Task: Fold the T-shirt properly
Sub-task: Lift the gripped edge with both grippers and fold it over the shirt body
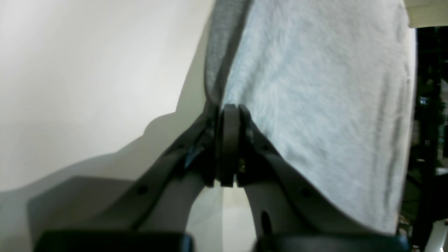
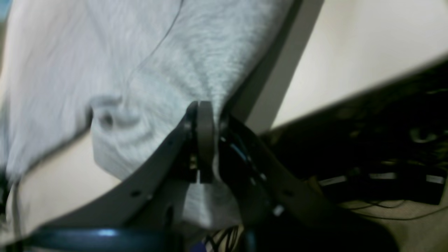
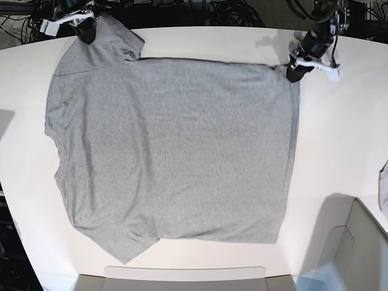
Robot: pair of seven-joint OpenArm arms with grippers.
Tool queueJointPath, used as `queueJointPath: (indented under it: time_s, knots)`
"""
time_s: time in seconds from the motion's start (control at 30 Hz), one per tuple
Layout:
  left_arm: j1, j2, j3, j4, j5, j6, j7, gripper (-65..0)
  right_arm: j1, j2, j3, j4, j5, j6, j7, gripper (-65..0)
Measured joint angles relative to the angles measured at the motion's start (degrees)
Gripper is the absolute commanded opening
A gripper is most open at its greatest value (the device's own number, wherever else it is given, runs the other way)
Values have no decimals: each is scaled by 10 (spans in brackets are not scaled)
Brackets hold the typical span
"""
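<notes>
The heather-grey T-shirt (image 3: 170,145) lies spread flat on the white table (image 3: 339,139), plain side up, with its sleeves at the view's left. My left gripper (image 3: 293,74) is at the shirt's far right corner. In the left wrist view this gripper (image 1: 229,108) has its jaws together, pinching the shirt's edge (image 1: 315,87). My right gripper (image 3: 88,35) is at the far left corner, on the sleeve. In the right wrist view it (image 2: 203,105) is shut on bunched grey fabric (image 2: 140,70). No lettering or neck tag shows.
A narrow bluish-grey fabric sliver (image 3: 384,188) hangs at the right edge. A grey box (image 3: 364,254) stands at the front right and a flat grey tray (image 3: 182,276) at the front edge. Black cables (image 3: 236,12) lie beyond the table's far edge.
</notes>
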Motion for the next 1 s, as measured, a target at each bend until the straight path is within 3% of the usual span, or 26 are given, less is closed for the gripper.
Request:
queueJointPath:
  time_s: [0.13, 0.27, 0.5, 0.67, 0.83, 0.93, 1.0]
  knots:
    - [37, 5, -38, 30, 5, 5, 12, -650, -30, -37, 62, 40, 0, 80, -2, -650]
    - [62, 3, -61, 52, 15, 19, 17, -650, -48, -66, 109, 49, 0, 105, -7, -650]
    - [113, 5, -85, 107, 15, 18, 27, -650, -76, -66, 144, 71, 0, 109, -7, -650]
    - [103, 4, -86, 109, 15, 22, 26, -650, -68, -61, 144, 73, 0, 108, -9, -650]
    - [71, 4, -86, 111, 15, 27, 30, -650, -43, -36, 143, 78, 0, 108, -10, -650]
    - [52, 4, -86, 113, 15, 37, 30, -650, -19, -27, 145, 78, 1, 106, -73, -650]
    - [42, 4, -86, 113, 15, 80, 30, -650, 17, -33, 152, 76, -2, 104, -127, -650]
